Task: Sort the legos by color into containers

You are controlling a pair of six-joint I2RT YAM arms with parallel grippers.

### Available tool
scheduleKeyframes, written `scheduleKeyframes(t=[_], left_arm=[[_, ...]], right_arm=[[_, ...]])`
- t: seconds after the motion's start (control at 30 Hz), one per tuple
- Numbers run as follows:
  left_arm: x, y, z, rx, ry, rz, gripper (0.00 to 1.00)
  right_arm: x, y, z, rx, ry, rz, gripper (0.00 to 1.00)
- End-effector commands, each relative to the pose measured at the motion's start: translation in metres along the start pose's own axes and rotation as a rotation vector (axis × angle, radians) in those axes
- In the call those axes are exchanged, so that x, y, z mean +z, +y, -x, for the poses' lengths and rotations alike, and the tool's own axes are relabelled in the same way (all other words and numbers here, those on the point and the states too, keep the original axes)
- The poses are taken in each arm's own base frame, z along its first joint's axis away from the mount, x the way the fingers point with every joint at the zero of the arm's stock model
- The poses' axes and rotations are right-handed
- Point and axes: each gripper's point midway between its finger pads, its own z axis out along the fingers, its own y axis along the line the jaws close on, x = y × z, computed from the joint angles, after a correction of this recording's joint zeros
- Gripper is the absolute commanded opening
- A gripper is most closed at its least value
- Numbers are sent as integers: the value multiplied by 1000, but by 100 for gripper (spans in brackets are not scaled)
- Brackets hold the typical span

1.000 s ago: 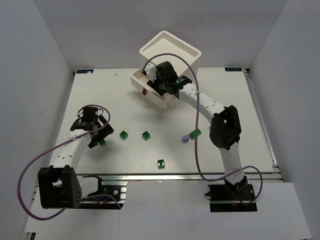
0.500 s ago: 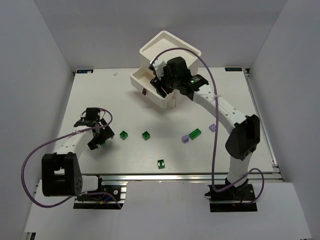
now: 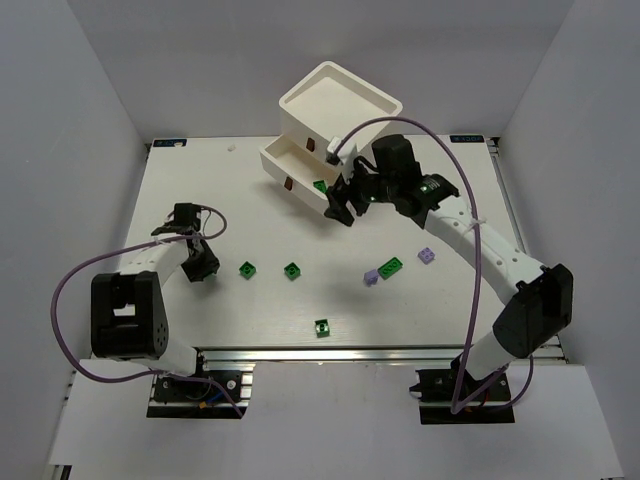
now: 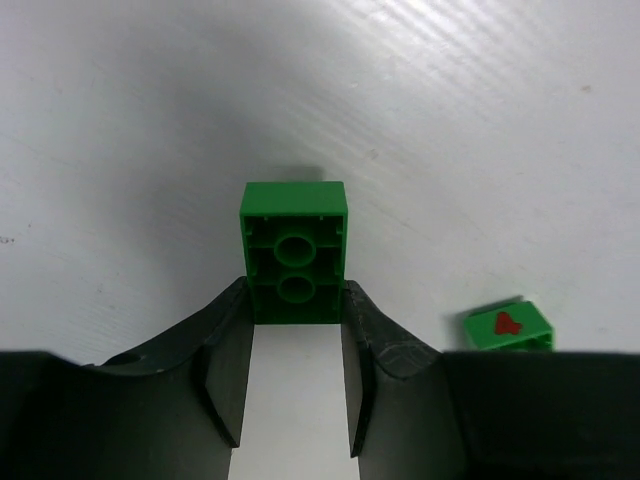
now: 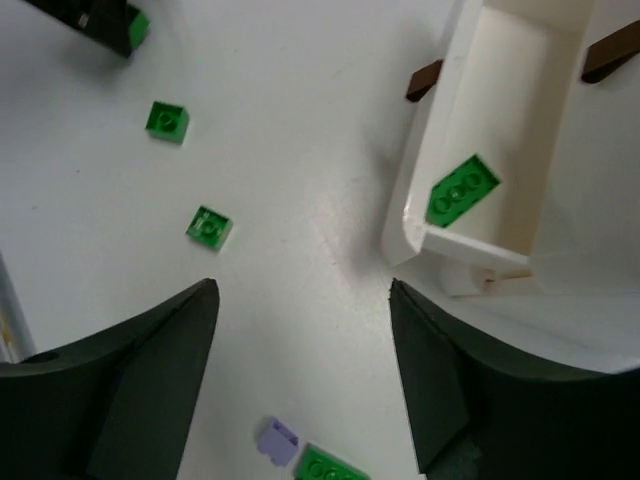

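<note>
Left end effector (image 4: 296, 305) low, gripping green lego (image 4: 294, 225) | right end effector (image 5: 300, 295) agape

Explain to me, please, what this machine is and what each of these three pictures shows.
Gladly. These are two robot arms bolted to a table, each ending in a two-finger gripper. The wide picture looks down from above. The other two come from cameras on the wrists, so each shows that arm's own fingers. The left gripper is pinching a green brick, underside up. The right gripper is open and empty, near an open white drawer holding a second green brick. Loose green bricks and lavender bricks lie on the table.
</note>
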Motion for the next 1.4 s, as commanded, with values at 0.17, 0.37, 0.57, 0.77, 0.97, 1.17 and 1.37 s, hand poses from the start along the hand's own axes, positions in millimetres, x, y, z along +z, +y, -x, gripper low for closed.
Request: scheduleKeyframes(t=[0.17, 0.37, 0.57, 0.77, 0.97, 1.17, 1.37], left_arm=[[-112, -126, 86, 72, -266, -644, 6], [-166, -202, 128, 97, -290, -928, 0], [-186, -279, 158, 135, -262, -1054, 1], [-176, -336, 176, 85, -227, -1069, 6], [-163, -353, 177, 41, -220, -1008, 33], [-160, -350, 178, 36, -218, -981, 64], [-195, -345, 184, 43, -259, -1017, 61]], right_arm=[[-20, 58, -39, -33, 3, 249, 80], [-23, 91, -88, 3, 30, 354, 0], [-29, 107, -105, 5, 40, 402, 12], [-30, 103, -108, 28, 49, 366, 23], [-32, 103, -110, 28, 52, 350, 34], [-32, 104, -117, 32, 63, 346, 52], [-28, 112, -123, 68, 91, 392, 65]])
